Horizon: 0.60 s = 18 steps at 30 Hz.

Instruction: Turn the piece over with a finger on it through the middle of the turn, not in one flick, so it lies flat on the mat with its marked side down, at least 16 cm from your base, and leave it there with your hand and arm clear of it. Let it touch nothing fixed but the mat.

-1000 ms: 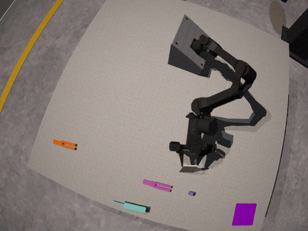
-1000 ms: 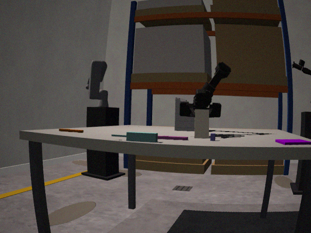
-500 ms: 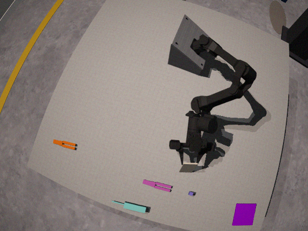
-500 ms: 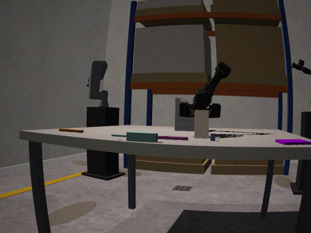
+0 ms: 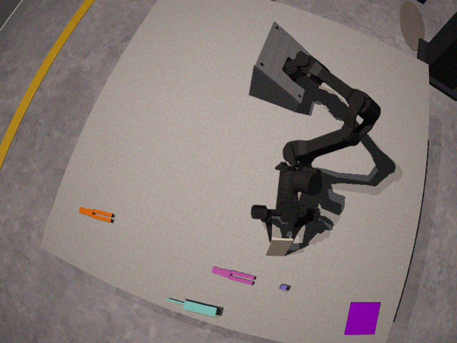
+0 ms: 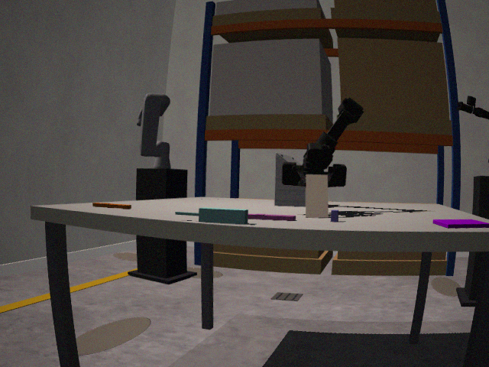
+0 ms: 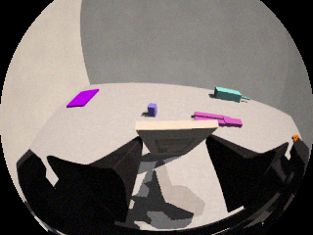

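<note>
Dim, flat light is given throughout. In the top view, hard dark shadows of the arm [image 5: 332,138] are thrown to its right across the bench [image 5: 166,147], so light is received from the left. Straight edges are bowed by fisheye distortion. The wrist view is cropped to a circle, its lower part darkened. Slight softness and grain are seen everywhere.

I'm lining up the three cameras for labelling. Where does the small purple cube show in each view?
Top: the small purple cube lies low and right of centre, just below the beige piece that the gripper holds.
Exterior: the cube stands right of centre, just right of the upright piece.
Wrist: the cube sits above centre, just beyond the piece's top edge.
Shared landmark: the magenta forked bar.
</note>
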Each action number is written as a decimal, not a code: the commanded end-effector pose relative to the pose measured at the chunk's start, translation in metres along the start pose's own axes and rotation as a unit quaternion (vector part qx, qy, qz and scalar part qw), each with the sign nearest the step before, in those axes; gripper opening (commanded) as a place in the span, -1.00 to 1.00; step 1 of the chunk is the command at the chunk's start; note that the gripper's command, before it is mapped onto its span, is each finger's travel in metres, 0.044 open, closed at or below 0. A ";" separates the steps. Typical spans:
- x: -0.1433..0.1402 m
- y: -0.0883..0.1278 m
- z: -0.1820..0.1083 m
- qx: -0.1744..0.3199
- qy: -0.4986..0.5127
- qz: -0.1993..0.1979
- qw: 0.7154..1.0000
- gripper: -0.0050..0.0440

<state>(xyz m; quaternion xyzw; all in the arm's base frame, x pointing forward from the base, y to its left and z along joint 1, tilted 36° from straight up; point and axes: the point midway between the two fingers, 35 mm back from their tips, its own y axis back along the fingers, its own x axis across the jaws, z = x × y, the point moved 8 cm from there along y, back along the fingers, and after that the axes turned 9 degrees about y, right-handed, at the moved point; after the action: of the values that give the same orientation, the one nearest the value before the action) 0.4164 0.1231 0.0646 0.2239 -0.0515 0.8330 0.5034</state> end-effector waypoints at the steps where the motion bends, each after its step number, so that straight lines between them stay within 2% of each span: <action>1: 0.001 0.000 -0.004 0.002 0.000 0.001 1.000 -0.80; 8: 0.001 0.007 -0.011 0.009 -0.001 0.003 1.000 -0.80; 18: 0.001 0.005 -0.009 0.002 0.000 0.002 1.000 -0.80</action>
<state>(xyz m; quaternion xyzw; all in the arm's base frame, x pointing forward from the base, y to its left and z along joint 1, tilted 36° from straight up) 0.4092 0.1227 0.0604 0.2232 -0.0519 0.8338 0.5023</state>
